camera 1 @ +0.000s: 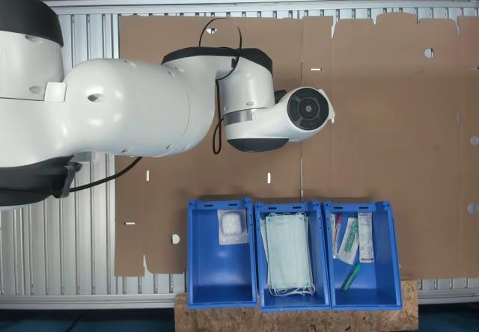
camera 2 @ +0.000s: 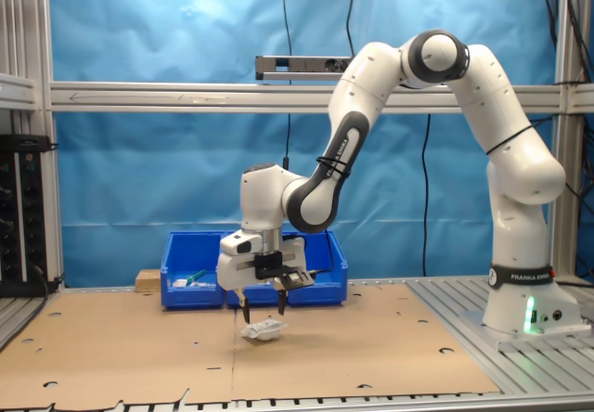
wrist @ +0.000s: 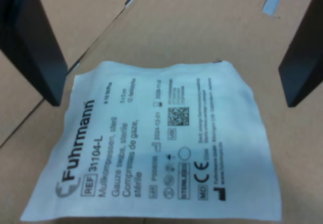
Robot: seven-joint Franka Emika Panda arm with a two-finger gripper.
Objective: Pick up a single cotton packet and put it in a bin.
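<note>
Two fingers (wrist: 38, 47) spread, pointing down, just above cotton packet (wrist: 156, 143)

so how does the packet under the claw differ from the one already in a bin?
The cotton packet lies on the cardboard between the open claw fingers, dark print on its face. The bin packet sits inside the blue bin and looks plainer, translucent. Both are small, white, flat.
</note>
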